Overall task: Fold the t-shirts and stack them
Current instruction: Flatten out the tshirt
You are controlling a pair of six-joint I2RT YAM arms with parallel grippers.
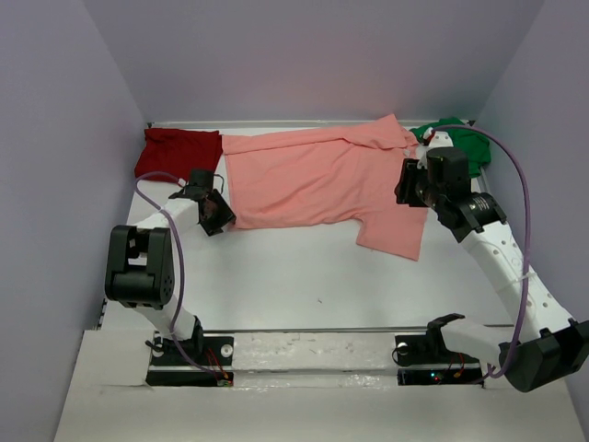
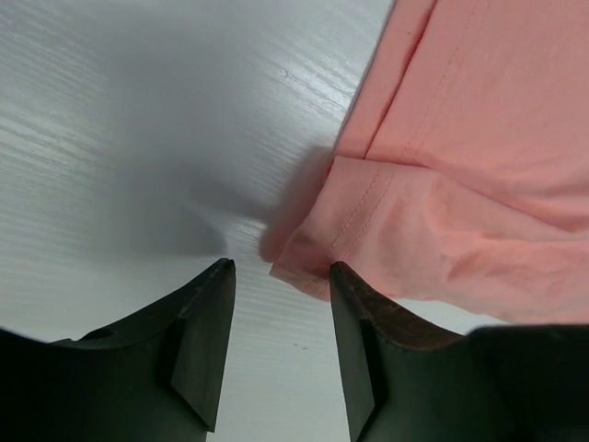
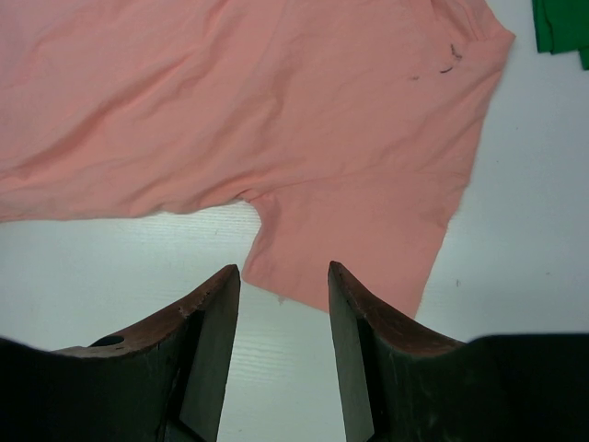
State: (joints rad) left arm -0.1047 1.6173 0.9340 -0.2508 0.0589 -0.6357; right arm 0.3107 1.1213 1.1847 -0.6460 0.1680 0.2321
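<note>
Sprawling salmon-pink t-shirt, small dark marks

Overhead, the green t-shirt sits half behind the right arm, so no clue how it's lying; the right wrist camera only gets a sliver of it, chopped by the top corner; the salmon-pink t-shirt runs off the top and left of that view, and off the top and right of the left wrist one; the dark marks on it are too tiny to read; the left end effector covers the shirt's near corner from above, fingertips lost in the black; the dark red t-shirt is bunched, layers unclear
</note>
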